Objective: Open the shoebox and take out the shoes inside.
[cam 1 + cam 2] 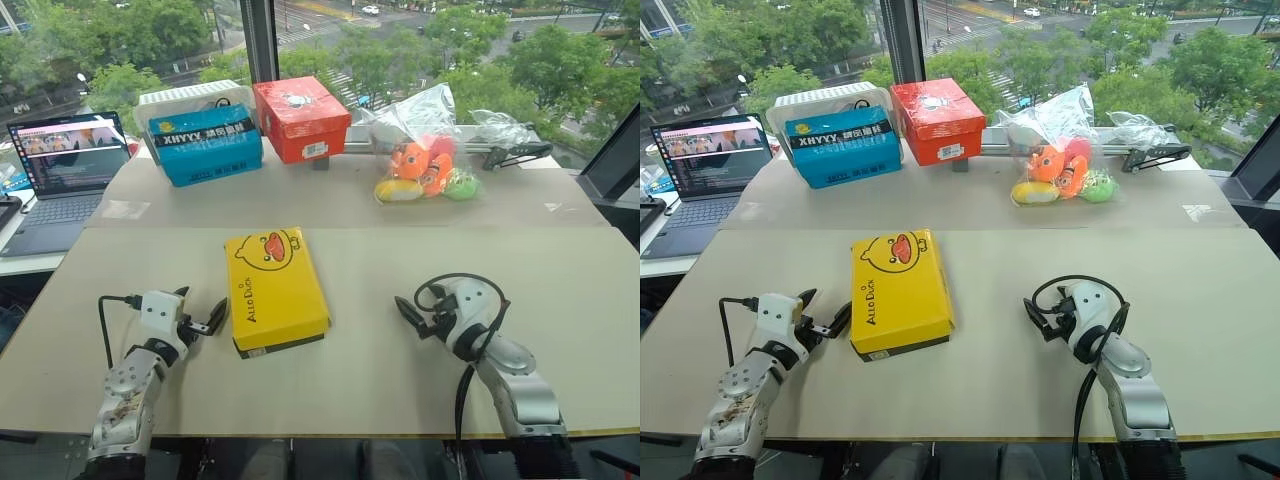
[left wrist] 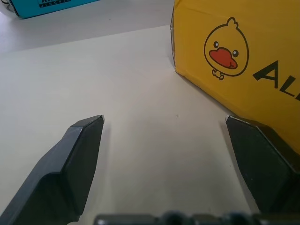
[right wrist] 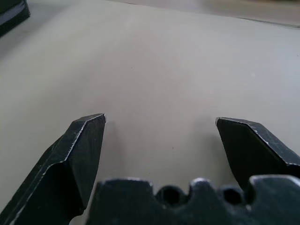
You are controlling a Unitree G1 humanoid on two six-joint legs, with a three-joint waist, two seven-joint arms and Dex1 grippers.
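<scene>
Both end effectors — left (image 1: 205, 318), right (image 1: 412, 318) — wide apart, empty, flanking shoebox (image 1: 275, 288)

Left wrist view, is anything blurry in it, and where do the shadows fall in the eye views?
Left wrist view: the fingers near the lens look soft, the shoebox print is crisp. Left eye view: daylight from the window, soft; a thin shadow lies under the shoebox's near edge on the table.

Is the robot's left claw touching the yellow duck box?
Cannot tell. In the left wrist view one finger overlaps the shoebox with no visible gap or clear contact. The left eye view shows the left gripper open right beside it.
</scene>
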